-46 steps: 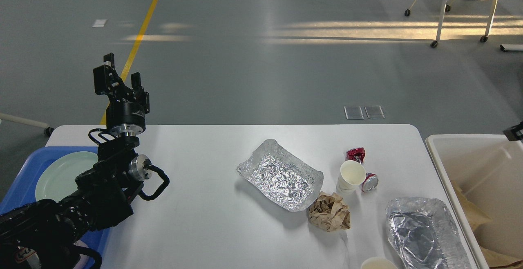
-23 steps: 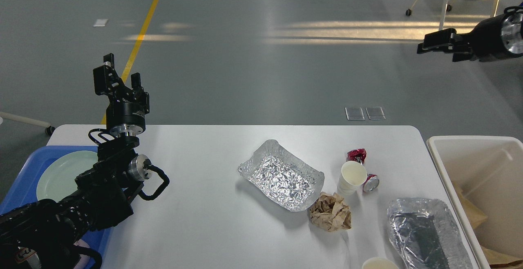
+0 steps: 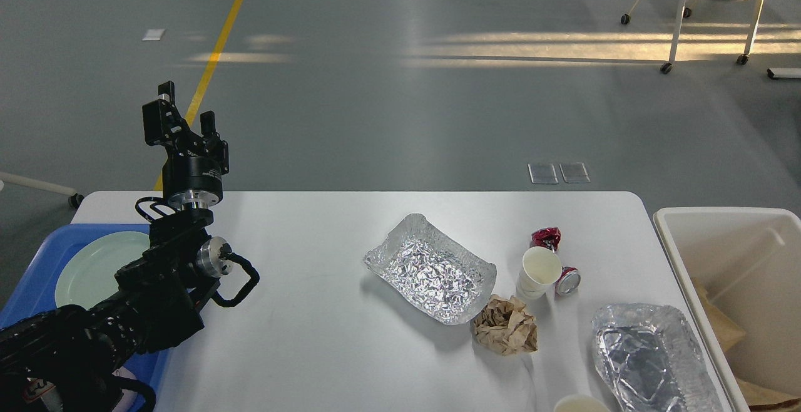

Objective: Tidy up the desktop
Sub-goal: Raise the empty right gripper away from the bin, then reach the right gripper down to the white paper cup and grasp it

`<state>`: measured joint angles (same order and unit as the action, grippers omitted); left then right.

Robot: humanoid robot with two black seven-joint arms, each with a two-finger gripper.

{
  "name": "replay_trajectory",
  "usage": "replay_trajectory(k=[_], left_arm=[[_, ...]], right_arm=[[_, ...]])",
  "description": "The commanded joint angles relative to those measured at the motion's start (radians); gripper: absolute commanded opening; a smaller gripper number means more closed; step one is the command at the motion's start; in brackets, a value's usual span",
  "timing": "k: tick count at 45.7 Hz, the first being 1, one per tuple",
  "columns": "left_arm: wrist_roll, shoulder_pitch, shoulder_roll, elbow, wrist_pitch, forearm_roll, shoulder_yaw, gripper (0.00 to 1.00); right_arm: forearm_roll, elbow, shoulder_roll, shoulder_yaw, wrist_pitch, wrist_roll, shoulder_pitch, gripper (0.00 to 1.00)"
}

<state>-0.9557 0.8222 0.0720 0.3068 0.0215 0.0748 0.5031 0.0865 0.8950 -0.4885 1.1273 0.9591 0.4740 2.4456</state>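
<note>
Head view. The bench (image 3: 325, 349) is a large white rectangular top with rounded far corners and a smooth matte surface; it fills the lower half of the view, its near edge cut off by the frame.

The left gripper (image 3: 181, 111) is raised above the bench's far left corner, fingers pointing away over the far edge and parted by a clear gap, with nothing between them. The left arm crosses the near left of the view. The right gripper does not appear.

On the bench right of centre lies an empty foil tray (image 3: 430, 269). Just beside its near right corner sits a crumpled brown paper ball (image 3: 505, 325). Behind that stands a white paper cup (image 3: 537, 272), upright, with a crushed red can (image 3: 557, 260) touching its right side and partly hidden by it. A second foil tray (image 3: 651, 357) lies at the near right, its near end cut off. Another cup's rim (image 3: 581, 404) shows only at the bottom edge.

At the left, a blue tray (image 3: 37, 274) carries a pale green plate (image 3: 94, 265); both are partly covered by the arm. At the right, an off-white plastic bin (image 3: 719, 218) stands beside the bench, cut off by the frame, with brown paper inside.
</note>
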Motion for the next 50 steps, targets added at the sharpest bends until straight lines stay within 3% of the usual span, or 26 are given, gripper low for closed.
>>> replay_trajectory(k=[1,10,18,36,50], left_arm=[[0.000,0.000,0.000,0.000,0.000,0.000,0.000,0.96],[0.000,0.000,0.000,0.000,0.000,0.000,0.000,0.96],[0.000,0.000,-0.001,0.000,0.000,0.000,0.000,0.96],[0.000,0.000,0.000,0.000,0.000,0.000,0.000,0.96],[0.000,0.000,0.000,0.000,0.000,0.000,0.000,0.96]], right_arm=[[-0.005,0.002,-0.007,-0.020,0.001,0.002,0.114,1.00],[-0.005,0.002,-0.019,-0.058,0.001,0.003,0.266,1.00],[0.002,0.010,-0.010,-0.067,0.001,0.002,0.248,1.00],[0.165,0.007,-0.004,-0.064,0.001,0.002,-0.233,1.00],[0.228,0.010,0.056,-0.064,-0.002,0.000,-0.496,1.00]])
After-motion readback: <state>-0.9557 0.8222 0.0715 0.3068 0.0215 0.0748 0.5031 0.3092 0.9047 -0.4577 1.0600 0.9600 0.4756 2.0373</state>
